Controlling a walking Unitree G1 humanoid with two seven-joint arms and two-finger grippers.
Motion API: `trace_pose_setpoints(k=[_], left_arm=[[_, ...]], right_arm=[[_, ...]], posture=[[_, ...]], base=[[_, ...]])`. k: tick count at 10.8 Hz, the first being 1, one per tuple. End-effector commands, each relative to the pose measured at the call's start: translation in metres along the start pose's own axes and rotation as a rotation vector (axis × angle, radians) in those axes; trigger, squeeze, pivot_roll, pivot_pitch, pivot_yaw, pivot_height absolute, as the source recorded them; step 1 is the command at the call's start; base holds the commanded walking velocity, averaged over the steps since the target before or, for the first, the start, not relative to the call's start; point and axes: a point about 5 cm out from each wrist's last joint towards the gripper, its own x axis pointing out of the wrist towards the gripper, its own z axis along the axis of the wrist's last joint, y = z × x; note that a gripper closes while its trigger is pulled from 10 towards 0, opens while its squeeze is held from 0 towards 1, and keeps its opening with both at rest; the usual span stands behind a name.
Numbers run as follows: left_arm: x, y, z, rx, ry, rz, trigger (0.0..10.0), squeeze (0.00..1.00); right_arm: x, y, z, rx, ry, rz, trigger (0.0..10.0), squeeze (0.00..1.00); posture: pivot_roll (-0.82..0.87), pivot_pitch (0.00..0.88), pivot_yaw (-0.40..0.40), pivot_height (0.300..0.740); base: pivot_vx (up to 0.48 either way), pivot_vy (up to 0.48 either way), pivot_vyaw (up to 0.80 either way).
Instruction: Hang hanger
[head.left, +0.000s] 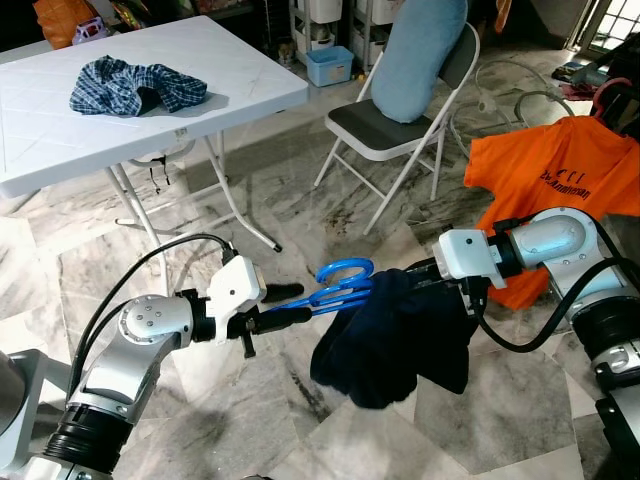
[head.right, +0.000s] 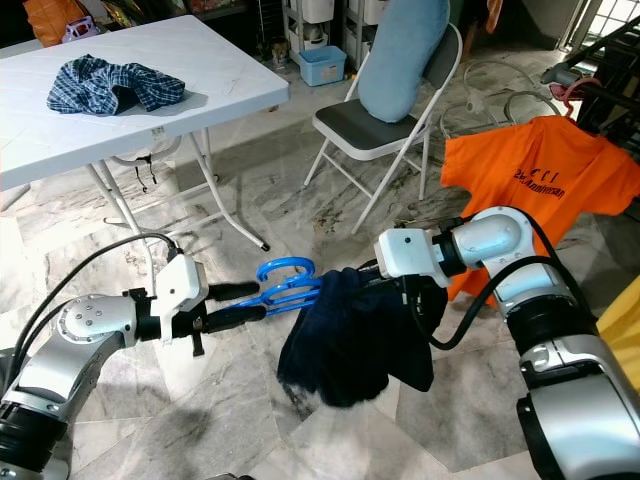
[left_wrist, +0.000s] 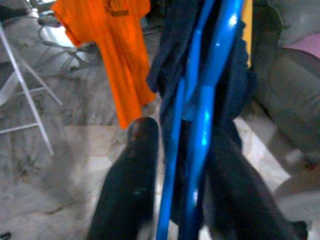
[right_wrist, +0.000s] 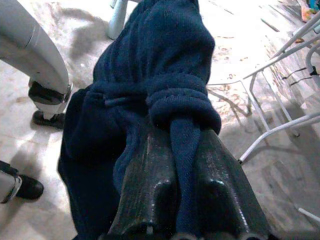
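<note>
While the blue plastic hanger (head.left: 338, 284) is held in mid-air above the marble floor (head.left: 300, 190), it is loose between the left gripper's (head.left: 292, 302) open black fingers (left_wrist: 131, 190). A dark navy knitted garment (head.left: 395, 335) is draped over it, a fold pinched by the closed right gripper (head.left: 425, 268). An orange T-shirt (head.left: 555, 180) is hung nearby on the right.

A table (head.left: 250, 95) stands at the left with a shirt (head.left: 135, 86) on it. A chair (head.left: 385, 128) stands right of it, a cushion (head.left: 420, 55) leaning on its back.
</note>
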Motion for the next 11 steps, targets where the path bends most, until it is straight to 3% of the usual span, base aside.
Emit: trace_pose_setpoints(k=[1, 8, 9, 10, 11], left_arm=[[0.003, -0.005, -0.002, -0.007, 0.022, -0.044, 0.0, 0.00], [0.002, -0.005, -0.005, -0.049, 0.038, -0.065, 0.0, 0.00], [0.003, -0.002, -0.004, -0.041, 0.034, -0.043, 0.0, 0.00], [0.003, 0.001, -0.003, -0.032, 0.021, -0.010, 0.0, 0.00], [0.003, 0.004, -0.003, -0.027, 0.012, 0.020, 0.0, 0.00]], right_arm=[[-0.001, -0.014, 0.017, -0.084, -0.056, -0.053, 10.0, 0.00], [0.004, -0.023, 0.018, -0.125, -0.045, -0.153, 10.0, 0.00], [0.005, -0.023, 0.016, -0.081, -0.042, -0.139, 10.0, 0.39], [0.007, -0.025, 0.013, -0.025, -0.048, -0.138, 10.0, 1.00], [0.010, -0.026, 0.012, -0.004, -0.048, -0.147, 10.0, 1.00]], posture=[[-0.04, 0.103, 0.005, 0.740], [-0.04, 0.092, 0.004, 0.740], [-0.04, 0.090, 0.004, 0.740], [-0.04, 0.089, 0.003, 0.740], [-0.04, 0.085, 0.002, 0.740]], base=[[0.000, 0.000, 0.00], [0.000, 0.000, 0.00], [0.000, 0.000, 0.00], [0.000, 0.000, 0.00], [0.000, 0.000, 0.00]])
